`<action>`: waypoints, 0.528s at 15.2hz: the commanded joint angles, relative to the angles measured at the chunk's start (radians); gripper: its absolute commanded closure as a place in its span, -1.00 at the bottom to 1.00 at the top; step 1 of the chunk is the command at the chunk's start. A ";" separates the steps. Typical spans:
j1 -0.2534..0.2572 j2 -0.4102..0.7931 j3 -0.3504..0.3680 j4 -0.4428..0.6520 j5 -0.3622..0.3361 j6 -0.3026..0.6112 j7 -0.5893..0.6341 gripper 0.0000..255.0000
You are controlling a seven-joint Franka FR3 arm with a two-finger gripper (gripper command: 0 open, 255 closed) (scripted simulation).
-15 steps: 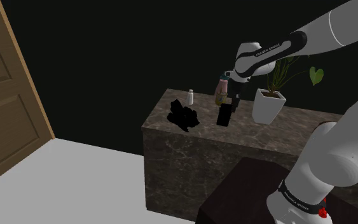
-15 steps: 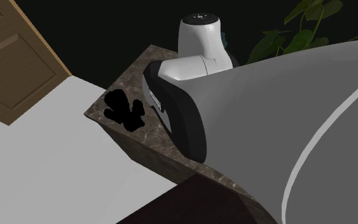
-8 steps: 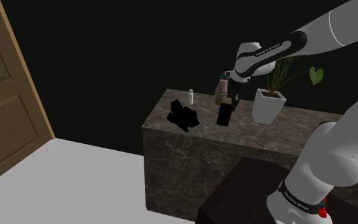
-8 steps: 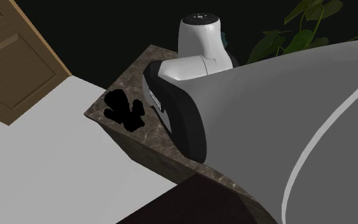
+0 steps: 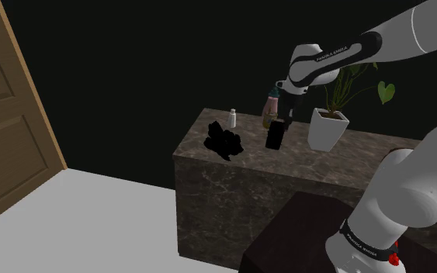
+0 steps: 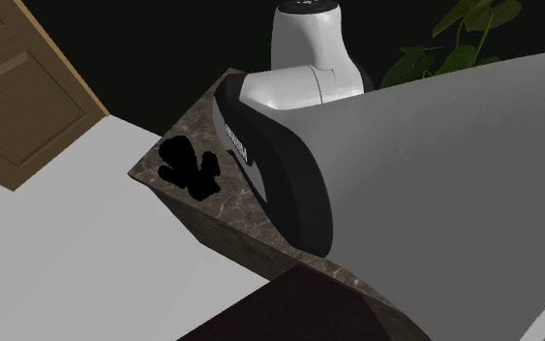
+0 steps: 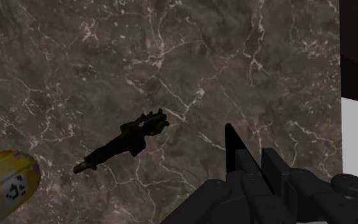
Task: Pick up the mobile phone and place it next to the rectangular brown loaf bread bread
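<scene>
- The mobile phone (image 5: pixel 273 139), a black slab, is clasped upright between the closed-in fingers of the black gripper (image 5: pixel 279 126). It hangs directly beneath the gripper, over the dark marble counter (image 5: pixel 232 167). Whether its lower end touches the stone cannot be told.
- In the wrist view the phone (image 7: pixel 233 147) is seen edge-on, as a thin black blade rising from between the fingers.
- A jagged black object lies on the counter to the shoulder view's left of the phone, near it but apart.
- A small white bottle (image 5: pixel 233 118), a pinkish bottle (image 5: pixel 270 105) and a white potted plant (image 5: pixel 327 129) are ranged along the counter's far side.
- White lettering is carried on the arm's dark band (image 5: pixel 329 56), but it cannot be read. The marks on a yellow object (image 7: pixel 6 181) near the gripper are likewise illegible.
</scene>
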 commanded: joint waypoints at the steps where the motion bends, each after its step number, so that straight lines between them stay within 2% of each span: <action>1: 0.000 -0.013 0.005 0.019 -0.002 -0.032 0.002 1.00; 8: 0.000 -0.049 0.021 0.085 -0.005 -0.132 0.007 1.00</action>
